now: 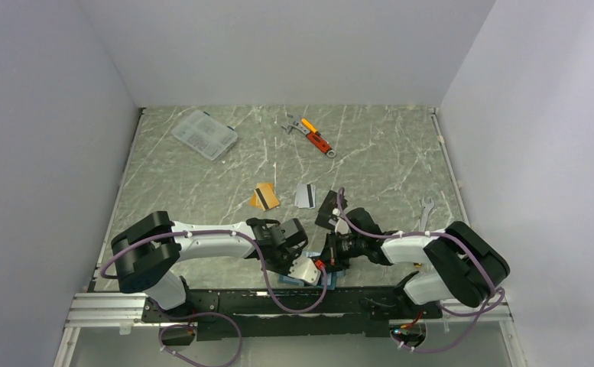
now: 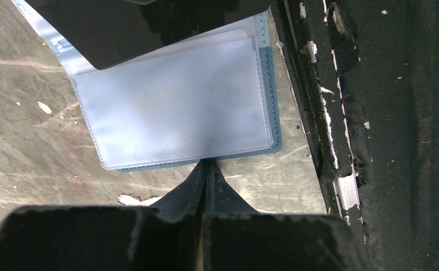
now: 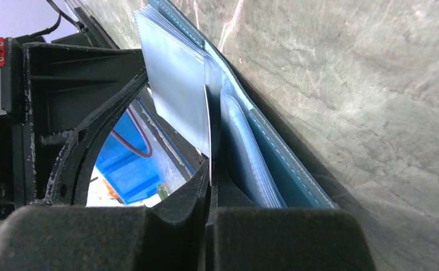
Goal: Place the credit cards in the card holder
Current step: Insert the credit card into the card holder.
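The card holder [image 2: 177, 107] lies open at the table's near edge, its clear light-blue pocket facing up over a teal cover. My left gripper [image 2: 207, 165] is shut, its tips touching the holder's left edge with nothing seen between them. My right gripper [image 3: 210, 169] is shut on a thin black card, holding it over the card holder's pockets. From above, both grippers [image 1: 309, 267] [image 1: 333, 256] meet over the holder [image 1: 290, 281]. More credit cards lie further back on the table: orange ones, silver-grey ones and black ones.
A clear plastic box [image 1: 205, 134] sits at the back left. An orange-handled tool [image 1: 316, 139] lies at the back centre and a small wrench [image 1: 425, 210] on the right. The black mounting rail [image 2: 375, 113] runs just beside the holder.
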